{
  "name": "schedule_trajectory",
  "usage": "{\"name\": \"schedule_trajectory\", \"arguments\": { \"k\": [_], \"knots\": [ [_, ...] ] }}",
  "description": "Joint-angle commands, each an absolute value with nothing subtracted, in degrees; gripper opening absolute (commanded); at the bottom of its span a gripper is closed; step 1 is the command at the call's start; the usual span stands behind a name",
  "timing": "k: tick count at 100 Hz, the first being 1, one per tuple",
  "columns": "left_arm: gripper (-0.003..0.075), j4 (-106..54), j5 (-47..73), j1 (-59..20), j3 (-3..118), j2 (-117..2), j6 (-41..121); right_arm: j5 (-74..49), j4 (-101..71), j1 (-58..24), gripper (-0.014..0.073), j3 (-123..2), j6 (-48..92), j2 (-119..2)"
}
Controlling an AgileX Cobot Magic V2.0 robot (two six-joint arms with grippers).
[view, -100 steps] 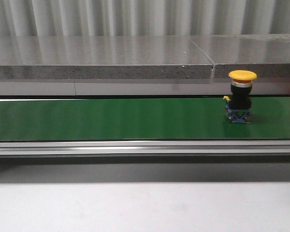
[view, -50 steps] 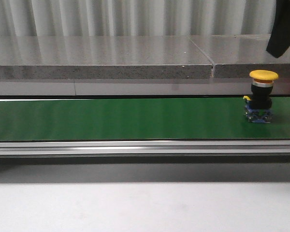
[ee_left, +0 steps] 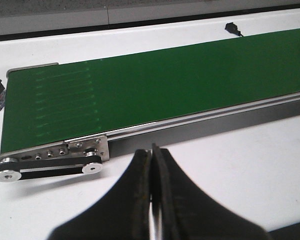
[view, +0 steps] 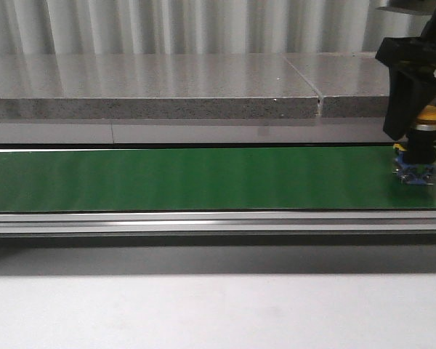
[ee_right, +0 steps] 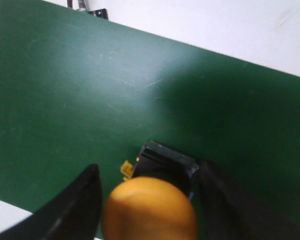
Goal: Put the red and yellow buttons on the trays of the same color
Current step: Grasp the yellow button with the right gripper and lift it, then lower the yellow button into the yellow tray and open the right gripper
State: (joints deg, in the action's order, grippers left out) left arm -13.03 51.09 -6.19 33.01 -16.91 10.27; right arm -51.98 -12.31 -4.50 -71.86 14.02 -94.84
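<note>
A long green conveyor belt [view: 189,178] runs from left to right across the scene. A silver metal rail [view: 203,222] lines its near edge. Behind the belt, a grey speckled stone ledge [view: 152,91] spans the width, with a seam [view: 320,102] toward the right. Pale vertical corrugated panels [view: 203,25] form the far wall. A white tabletop [view: 203,313] fills the near foreground. At the belt's end, a metal bracket with bolts [ee_left: 75,150] sits above a black roller mount [ee_left: 45,170].

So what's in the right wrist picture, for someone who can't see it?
A yellow push button stands upright on a green conveyor belt, between the right gripper's two open black fingers. White table shows beyond the belt.
</note>
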Motion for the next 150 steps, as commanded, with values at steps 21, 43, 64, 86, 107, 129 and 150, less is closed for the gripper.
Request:
{"name": "schedule_trajectory", "arguments": {
  "k": [21, 43, 64, 86, 107, 129, 150],
  "knots": [
    [-0.002, -14.36, 47.12, -6.48, 34.42, -17.48, 10.2, -49.44, -12.1, -4.45, 0.0221, -73.03, 10.72, -92.15],
    [-0.002, -14.36, 47.12, -6.48, 34.42, -17.48, 10.2, -48.35, -8.95, -1.51, 0.0221, -73.03, 1.81, -87.48],
    [-0.002, -14.36, 47.12, -6.48, 34.42, -17.48, 10.2, -48.23, -8.73, 6.42, 0.0221, -73.03, -2.12, -83.27],
    [-0.002, -14.36, 47.12, -6.48, 34.42, -17.48, 10.2, -48.39, -8.55, 15.93, 0.0221, -73.03, -3.18, -82.01],
    [-0.002, -14.36, 47.12, -6.48, 34.42, -17.48, 10.2, -48.38, -8.04, 25.49, 0.0221, -73.03, -3.24, -81.95],
    [-0.002, -14.36, 47.12, -6.48, 34.42, -17.48, 10.2, -47.99, -7.78, 33.78, 0.0221, -73.03, -3.24, -82.02],
    [-0.002, -14.36, 47.12, -6.48, 34.42, -17.48, 10.2, -46.59, -7.78, 37.94, 0.0221, -72.96, -3.24, -84.03]
  ]
}}
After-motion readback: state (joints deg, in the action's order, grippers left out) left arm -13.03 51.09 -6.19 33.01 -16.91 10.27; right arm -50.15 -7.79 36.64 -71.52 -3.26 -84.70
